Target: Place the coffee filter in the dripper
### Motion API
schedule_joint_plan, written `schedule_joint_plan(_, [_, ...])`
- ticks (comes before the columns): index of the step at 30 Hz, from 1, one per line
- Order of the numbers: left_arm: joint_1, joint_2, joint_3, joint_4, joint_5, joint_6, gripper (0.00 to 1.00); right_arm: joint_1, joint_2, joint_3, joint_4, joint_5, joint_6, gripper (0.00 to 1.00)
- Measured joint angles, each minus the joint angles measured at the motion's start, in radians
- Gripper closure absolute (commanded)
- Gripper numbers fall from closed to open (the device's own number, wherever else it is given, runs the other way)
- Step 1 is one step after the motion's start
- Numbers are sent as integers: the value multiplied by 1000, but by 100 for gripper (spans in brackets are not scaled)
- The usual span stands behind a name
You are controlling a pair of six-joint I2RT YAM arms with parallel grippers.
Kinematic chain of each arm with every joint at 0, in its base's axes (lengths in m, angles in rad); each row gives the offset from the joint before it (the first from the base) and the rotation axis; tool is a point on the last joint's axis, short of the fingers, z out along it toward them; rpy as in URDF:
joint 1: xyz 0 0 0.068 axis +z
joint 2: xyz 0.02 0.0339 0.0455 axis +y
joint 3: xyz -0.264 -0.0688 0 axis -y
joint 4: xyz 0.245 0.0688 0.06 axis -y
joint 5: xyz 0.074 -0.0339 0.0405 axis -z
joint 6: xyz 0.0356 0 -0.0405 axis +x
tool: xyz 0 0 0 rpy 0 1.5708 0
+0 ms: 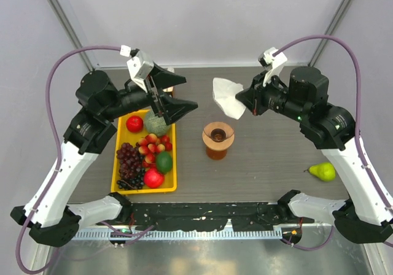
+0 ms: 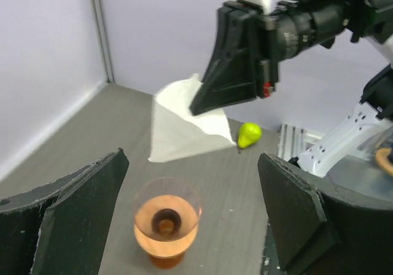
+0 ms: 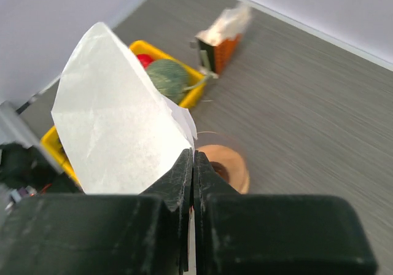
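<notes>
Filter hangs in the air, pinched by one edge in the closed right gripper, behind the dripper and not yet over it. The left gripper stands wide open and empty to the dripper's left. The paper looks folded flat, so it may lie across the rim rather than seat, or slip from so thin a pinch. A low approach could knock the dripper.

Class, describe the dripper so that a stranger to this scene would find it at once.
Start at the yellow fruit tray on the grey table. Just right of it stands the dripper: a round funnel with a tan-orange collar and dark centre hole, unlike the green pear farther right.
</notes>
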Motion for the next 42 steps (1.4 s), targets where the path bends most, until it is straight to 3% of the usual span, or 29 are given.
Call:
schedule_joint_plan(3, [-14, 12, 58, -56, 30, 129, 1, 0, 20, 0, 5, 153, 23, 95])
schedule_joint_plan(6, [-104, 45, 137, -160, 43, 356, 1, -1, 45, 0, 4, 224, 42, 95])
schedule_joint_plan(12, [-304, 98, 195, -375, -5, 769, 3, 12, 89, 1, -6, 264, 58, 95])
schedule_joint_plan(18, [-372, 184, 216, -473, -111, 969, 4, 80, 81, 1, -10, 270, 26, 95])
schedule_joint_plan(21, [-394, 245, 246, -492, -168, 1012, 5, 99, 75, 1, -10, 271, 8, 95])
schedule_joint_plan(29, [-410, 291, 266, -612, -295, 1074, 27, 99, 63, 1, -11, 341, -35, 95])
schedule_joint_plan(30, [-410, 291, 271, -629, -300, 1074, 26, 99, 62, 1, -11, 348, -40, 95])
schedule_joint_plan(35, [-411, 291, 312, -683, -306, 1065, 1, 99, 62, 4, -26, 351, -57, 95])
schedule_joint_plan(39, [-395, 248, 309, -666, -254, 985, 1, 98, 72, 18, -61, 323, -80, 95])
schedule_joint_plan(42, [-309, 139, 241, -567, -124, 813, 1, 95, 83, 34, -99, 267, -106, 95])
